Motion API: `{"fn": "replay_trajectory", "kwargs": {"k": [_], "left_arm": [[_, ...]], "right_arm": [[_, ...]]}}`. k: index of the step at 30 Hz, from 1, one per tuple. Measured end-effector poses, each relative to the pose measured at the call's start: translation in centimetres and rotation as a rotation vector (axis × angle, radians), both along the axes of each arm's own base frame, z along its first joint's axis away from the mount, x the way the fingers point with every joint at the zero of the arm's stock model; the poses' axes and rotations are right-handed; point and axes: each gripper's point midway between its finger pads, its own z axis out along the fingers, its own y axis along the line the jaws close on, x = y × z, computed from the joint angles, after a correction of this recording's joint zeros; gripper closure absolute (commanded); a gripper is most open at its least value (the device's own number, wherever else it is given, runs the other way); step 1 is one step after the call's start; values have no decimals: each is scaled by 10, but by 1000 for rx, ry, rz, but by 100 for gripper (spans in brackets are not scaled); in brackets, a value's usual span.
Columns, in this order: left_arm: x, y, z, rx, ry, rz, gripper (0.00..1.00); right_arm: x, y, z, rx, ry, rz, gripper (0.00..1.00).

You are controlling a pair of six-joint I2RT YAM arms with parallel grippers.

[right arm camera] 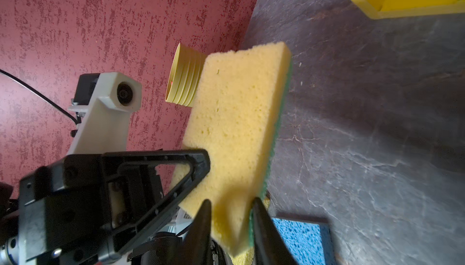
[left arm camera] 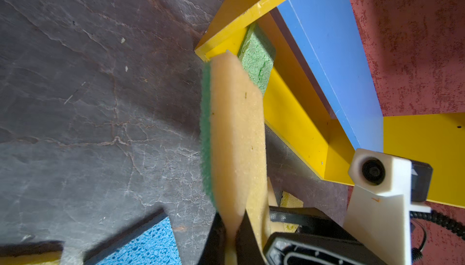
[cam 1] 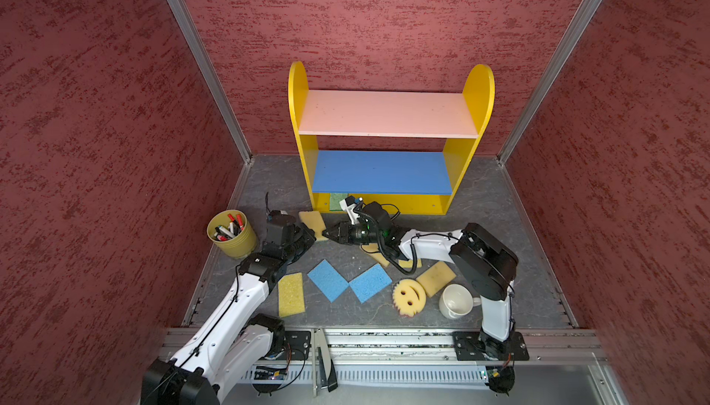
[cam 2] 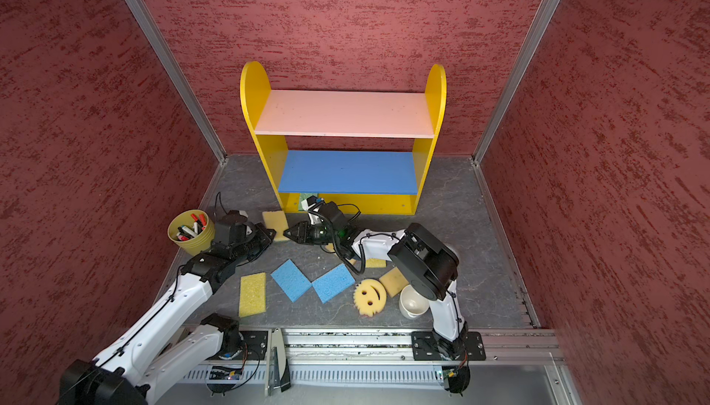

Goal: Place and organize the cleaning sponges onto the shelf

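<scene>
Yellow sponge pinched between left jaws.

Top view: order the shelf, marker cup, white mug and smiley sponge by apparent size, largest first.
1. shelf
2. marker cup
3. white mug and smiley sponge: too alike to rank.

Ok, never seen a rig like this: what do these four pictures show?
Two white robot arms on a grey tabletop. Two pictures look down from overhead; the other two come from cameras on the arms' wrists. Loose sponges, a white ceramic mug and a yellow ribbed cup of markers sit before the yellow wooden shelf; one green sponge rests on its base. The left claw pinches a yellow foam sponge with green scrubbing backing; the right claw straddles it, grip unclear.
</scene>
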Motion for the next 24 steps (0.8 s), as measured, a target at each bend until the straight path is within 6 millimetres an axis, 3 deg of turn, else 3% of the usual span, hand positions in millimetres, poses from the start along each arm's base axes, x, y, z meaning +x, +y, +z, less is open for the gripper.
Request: {"fn": "replay_trajectory", "kwargs": {"k": [3, 6, 12, 20, 24], "left_arm": [[-2, 0, -2, 1, 12, -3, 98], [-5, -1, -4, 2, 27, -9, 97], [1, -7, 8, 4, 51, -40, 97], [8, -20, 18, 0, 90, -106, 96], [4, -21, 21, -6, 89, -112, 95]], "right_arm": [[-2, -4, -9, -58, -37, -1, 48], [0, -18, -13, -150, -113, -37, 46], [5, -59, 11, -383, -497, -179, 45], [-35, -48, 10, -634, -979, -136, 39], [-31, -45, 14, -691, -1095, -147, 37]]}}
